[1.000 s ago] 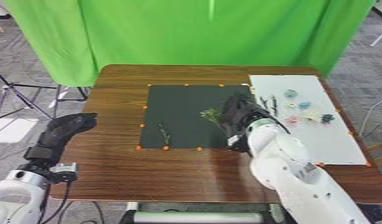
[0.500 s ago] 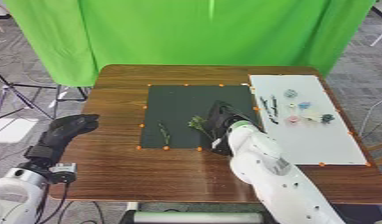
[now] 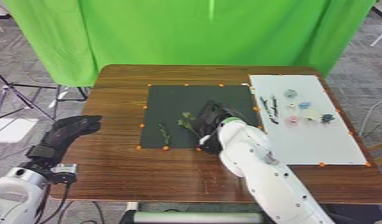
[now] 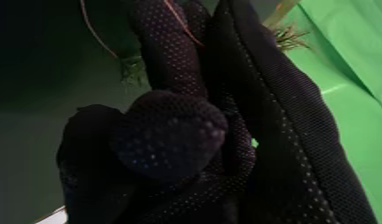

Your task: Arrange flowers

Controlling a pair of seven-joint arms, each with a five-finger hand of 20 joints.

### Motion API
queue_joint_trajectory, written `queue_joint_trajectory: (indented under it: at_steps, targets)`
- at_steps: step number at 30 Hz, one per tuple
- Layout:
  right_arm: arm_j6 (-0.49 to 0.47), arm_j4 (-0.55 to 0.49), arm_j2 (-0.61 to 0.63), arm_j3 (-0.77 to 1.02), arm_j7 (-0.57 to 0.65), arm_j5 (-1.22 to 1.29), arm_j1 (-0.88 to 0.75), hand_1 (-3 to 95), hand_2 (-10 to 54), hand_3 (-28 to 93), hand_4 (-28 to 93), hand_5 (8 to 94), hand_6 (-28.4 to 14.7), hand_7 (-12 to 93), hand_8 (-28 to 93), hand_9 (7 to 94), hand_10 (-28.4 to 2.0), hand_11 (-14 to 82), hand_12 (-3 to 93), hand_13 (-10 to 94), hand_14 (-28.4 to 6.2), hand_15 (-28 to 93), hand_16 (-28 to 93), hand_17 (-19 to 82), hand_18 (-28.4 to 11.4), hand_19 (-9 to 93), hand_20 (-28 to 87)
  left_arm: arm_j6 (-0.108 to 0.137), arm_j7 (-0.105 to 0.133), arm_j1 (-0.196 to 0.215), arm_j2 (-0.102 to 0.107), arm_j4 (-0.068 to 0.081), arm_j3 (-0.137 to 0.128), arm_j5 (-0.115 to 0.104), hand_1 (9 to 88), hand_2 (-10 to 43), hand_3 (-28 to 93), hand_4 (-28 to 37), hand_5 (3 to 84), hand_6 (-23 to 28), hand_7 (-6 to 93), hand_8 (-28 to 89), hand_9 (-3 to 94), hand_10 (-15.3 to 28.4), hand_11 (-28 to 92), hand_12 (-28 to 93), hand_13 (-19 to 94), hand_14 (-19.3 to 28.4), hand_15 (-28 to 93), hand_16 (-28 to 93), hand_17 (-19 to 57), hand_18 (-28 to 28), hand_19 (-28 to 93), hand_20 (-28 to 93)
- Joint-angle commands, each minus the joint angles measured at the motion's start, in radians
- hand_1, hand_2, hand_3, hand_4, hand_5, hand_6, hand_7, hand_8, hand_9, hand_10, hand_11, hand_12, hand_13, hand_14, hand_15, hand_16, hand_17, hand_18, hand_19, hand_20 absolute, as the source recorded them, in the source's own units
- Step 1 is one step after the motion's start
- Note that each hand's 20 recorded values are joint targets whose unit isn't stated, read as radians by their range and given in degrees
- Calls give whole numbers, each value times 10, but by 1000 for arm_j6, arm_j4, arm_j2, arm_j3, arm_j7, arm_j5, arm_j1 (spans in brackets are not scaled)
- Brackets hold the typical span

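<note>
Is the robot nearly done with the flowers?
Not nearly, I think. One green stem already lies on the dark mat. The right hand seems to have a leafy sprig over the mat. The colorful flowers and dark stems on the white board look left to do.

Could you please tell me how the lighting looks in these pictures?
Head view: bright sunlight patch on the carpet, at the left; right wrist view: the right hand very dark against a brightly lit green curtain.
</note>
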Motion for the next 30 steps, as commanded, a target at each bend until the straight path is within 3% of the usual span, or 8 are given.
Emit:
queue_joint_trajectory:
  at_steps: [1,20,23,26,30]
  targets:
    - [24,1,-12,9,13,3,7,651,-39,431,-104,822,-51,124,125,937,-131,204,161,937,-24,575,188,753,-51,915,288,-22,-15,9,-6,-8,-10,-1,269,-45,607,-180,449,44,160,-65,433,136,219,161,356,175,151,42,39,112,70,133]
    - [2,-19,-15,33,16,58,-5,550,-62,474,-62,798,-56,105,100,937,-135,201,174,937,-27,568,187,758,-49,898,293,-45,-19,4,-5,-6,-13,2,268,-48,611,-178,448,46,155,-63,432,136,215,163,355,175,150,44,36,114,70,133]
    - [-2,-27,-15,41,12,90,-8,498,-68,520,-77,777,-62,101,72,937,-139,181,183,937,-26,565,187,758,-49,894,297,-48,-21,4,-5,-5,-15,1,269,-48,611,-177,448,46,156,-63,432,136,215,163,355,175,149,44,35,114,71,133]
    - [10,-33,-16,42,9,105,-11,426,-57,547,-88,771,-62,116,-62,937,-143,170,188,937,-27,558,190,757,-47,890,299,-52,-20,4,-5,-4,-16,2,270,-49,610,-176,447,45,157,-62,432,135,215,164,355,175,150,44,35,114,71,133]
    - [26,-37,-18,43,12,144,-12,345,-1,533,-92,761,-74,107,-76,933,-153,159,188,937,-31,549,190,757,-47,888,299,-55,-21,2,-4,-5,-16,3,271,-50,609,-174,446,44,157,-63,431,135,215,164,355,174,149,44,34,115,70,133]
